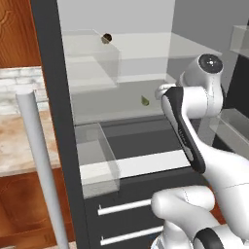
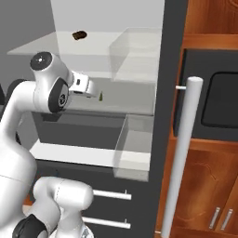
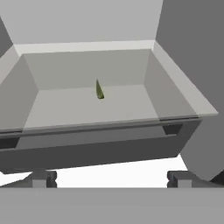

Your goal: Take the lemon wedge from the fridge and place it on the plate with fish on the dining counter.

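The fridge (image 1: 58, 121) stands open, its pale interior taking up the middle of both base views. The lemon wedge (image 3: 99, 90) stands on the floor of a shallow grey compartment, upper centre of the hand view, clear of the compartment walls on every side. In the left base view the lemon wedge (image 1: 145, 100) shows as a small green speck right of centre, just left of my hand; in the right base view it (image 2: 102, 96) sits just right of my hand, left of centre.

My gripper (image 3: 111, 179) has its fingers spread wide apart with nothing between them. My fingertips (image 3: 41, 178) rise at the bottom corners of the hand view, short of the compartment's front lip and apart from the wedge.

A dark brown ball (image 1: 106, 38) rests on the shelf above, near the top of the left base view. A clear bin (image 1: 95, 158) hangs on the door at lower left of that view. Whether the wedge leans or stands true I cannot say with certainty; it appears slightly tilted.
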You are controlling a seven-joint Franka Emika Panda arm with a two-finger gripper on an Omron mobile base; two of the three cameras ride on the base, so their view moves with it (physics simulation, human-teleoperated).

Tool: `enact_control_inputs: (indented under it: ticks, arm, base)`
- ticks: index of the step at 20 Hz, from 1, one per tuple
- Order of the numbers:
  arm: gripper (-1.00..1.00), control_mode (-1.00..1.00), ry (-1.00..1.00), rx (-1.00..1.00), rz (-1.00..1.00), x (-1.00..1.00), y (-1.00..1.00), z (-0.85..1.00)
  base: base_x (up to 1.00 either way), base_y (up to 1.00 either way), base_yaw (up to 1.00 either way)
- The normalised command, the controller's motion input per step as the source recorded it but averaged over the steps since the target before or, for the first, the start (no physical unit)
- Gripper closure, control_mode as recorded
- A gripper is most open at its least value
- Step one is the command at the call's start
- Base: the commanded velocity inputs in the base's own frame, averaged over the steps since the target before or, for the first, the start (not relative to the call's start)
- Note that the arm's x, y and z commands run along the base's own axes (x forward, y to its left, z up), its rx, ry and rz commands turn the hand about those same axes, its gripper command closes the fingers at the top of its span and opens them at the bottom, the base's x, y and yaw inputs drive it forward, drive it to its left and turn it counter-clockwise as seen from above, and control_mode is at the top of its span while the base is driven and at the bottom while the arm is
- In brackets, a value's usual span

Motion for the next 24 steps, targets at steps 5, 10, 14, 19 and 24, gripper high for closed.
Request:
enact_control_inputs:
  ticks: [5,10,14,19,24]
  arm:
    - [-1.0,1.0,0.0,0.0,0.0,0.0,0.0,0.0]
    - [-1.0,1.0,0.0,0.0,0.0,0.0,0.0,0.0]
    - [-1.0,1.0,0.0,0.0,0.0,0.0,0.0,0.0]
    - [-1.0,1.0,0.0,0.0,0.0,0.0,0.0,0.0]
    - [-1.0,-1.0,0.0,0.01,0.18,0.11,-0.1,-0.22]
  base:
    - [0.69,0.39,-0.06]
    - [0.4,0.04,0.0]
    - [0.67,0.01,0.01]
    - [0.97,0.0,0.0]
    - [0.13,0.0,0.01]
